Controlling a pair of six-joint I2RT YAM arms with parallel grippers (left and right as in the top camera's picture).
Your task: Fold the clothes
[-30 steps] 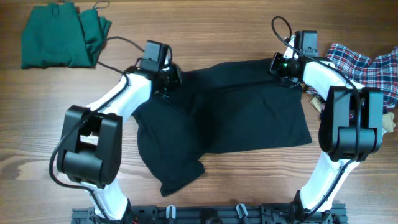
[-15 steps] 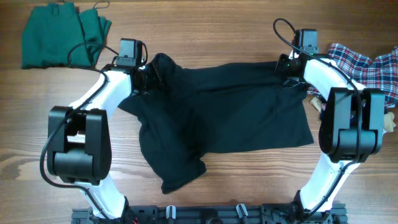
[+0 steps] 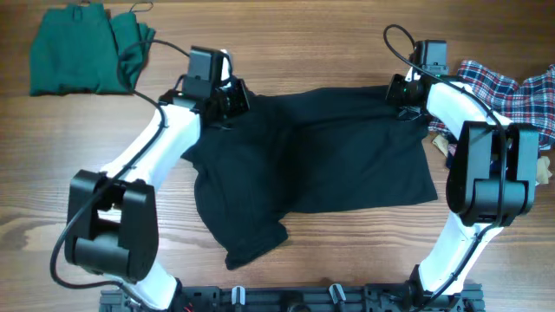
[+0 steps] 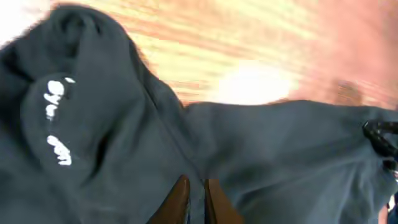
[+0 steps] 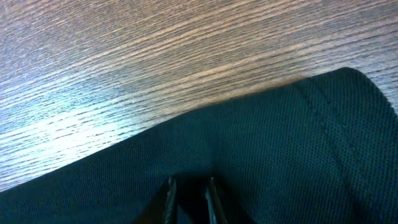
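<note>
A black shirt lies spread across the middle of the table, its lower left part bunched. My left gripper is shut on the shirt's upper left edge; the left wrist view shows the fingers pinching a fold of the dark cloth, which carries white lettering. My right gripper is partly open at the shirt's upper right corner; the right wrist view shows its fingers at the dark fabric next to the bare wood.
A folded green garment lies at the far left corner. A plaid red, white and blue shirt lies crumpled at the right edge. The table is wood.
My left gripper has swung back right with the shirt's upper left edge, after pulling it left half a second ago. The right gripper has stayed in place.
</note>
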